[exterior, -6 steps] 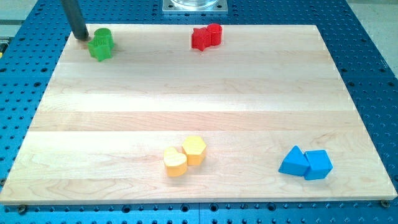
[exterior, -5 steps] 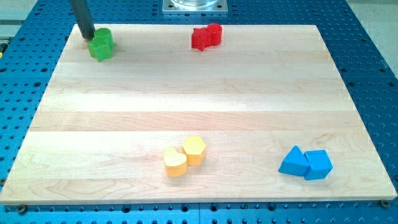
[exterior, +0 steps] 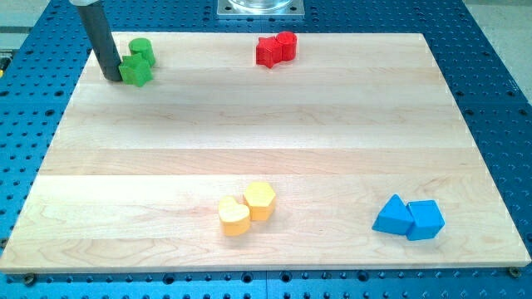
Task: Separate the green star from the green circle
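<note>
My tip (exterior: 111,78) rests on the bench (exterior: 249,133) at its top-left corner. The end effector is a plain rod with nothing to open or close, so it grips nothing; it only pushes. The green star (exterior: 135,71) lies just to the tip's right, touching it or nearly so. The green circle (exterior: 140,49) lies up and to the right of the tip, behind the star; the two green blocks look in contact or barely apart, and I cannot tell which.

The step in hand appears to be the separation itself: the tip is set against the star's left side, below the circle. The pair is not yet clearly parted.

The next move calls for a push on the star alone, toward the view's right or bottom, on a line that passes under the circle without dragging it along. Pushing upward would press the star back into the circle.

Far to the tip's right sit two red blocks (exterior: 276,49); well below and right are two yellow blocks (exterior: 247,208) and, farther right, two blue blocks (exterior: 408,218).
</note>
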You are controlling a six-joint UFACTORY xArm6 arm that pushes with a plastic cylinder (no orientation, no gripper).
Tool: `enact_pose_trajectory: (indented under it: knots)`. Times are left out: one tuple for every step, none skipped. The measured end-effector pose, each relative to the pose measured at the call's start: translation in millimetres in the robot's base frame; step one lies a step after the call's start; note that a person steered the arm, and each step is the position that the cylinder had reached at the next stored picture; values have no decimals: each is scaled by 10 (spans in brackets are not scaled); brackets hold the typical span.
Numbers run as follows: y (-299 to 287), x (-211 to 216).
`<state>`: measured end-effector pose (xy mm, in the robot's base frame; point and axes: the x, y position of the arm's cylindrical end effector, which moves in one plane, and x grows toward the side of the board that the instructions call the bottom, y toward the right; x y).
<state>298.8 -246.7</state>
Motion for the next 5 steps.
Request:
enact_pose_trajectory:
  knots:
    - [-64,-496]
    - [113,-677]
    - [292,-112]
    - [475,491]
    - [825,1114]
